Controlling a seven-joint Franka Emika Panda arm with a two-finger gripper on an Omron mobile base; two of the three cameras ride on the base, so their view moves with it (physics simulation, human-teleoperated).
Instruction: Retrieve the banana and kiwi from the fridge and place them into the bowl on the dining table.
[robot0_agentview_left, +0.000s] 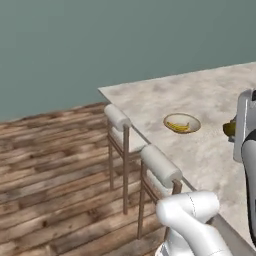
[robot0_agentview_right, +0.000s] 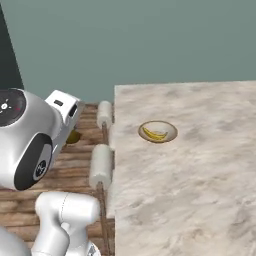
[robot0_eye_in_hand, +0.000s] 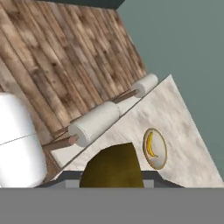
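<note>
Marble dining table (robot0_agentview_left: 210, 150) carries the bowl (robot0_agentview_left: 182, 123) with the banana (robot0_agentview_left: 179, 127) lying inside, well apart from the gripper (robot0_eye_in_hand: 112, 177), whose narrowly parted jaws clasp the kiwi (robot0_eye_in_hand: 112, 168) above the table's near edge.

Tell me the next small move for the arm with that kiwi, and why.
Probably carry the kiwi forward over the bowl before letting go. The gripper is shut on the fruit, which looks short of the bowl. The banana already lies in the bowl on the dining table, so the kiwi is the one fruit left.
</note>
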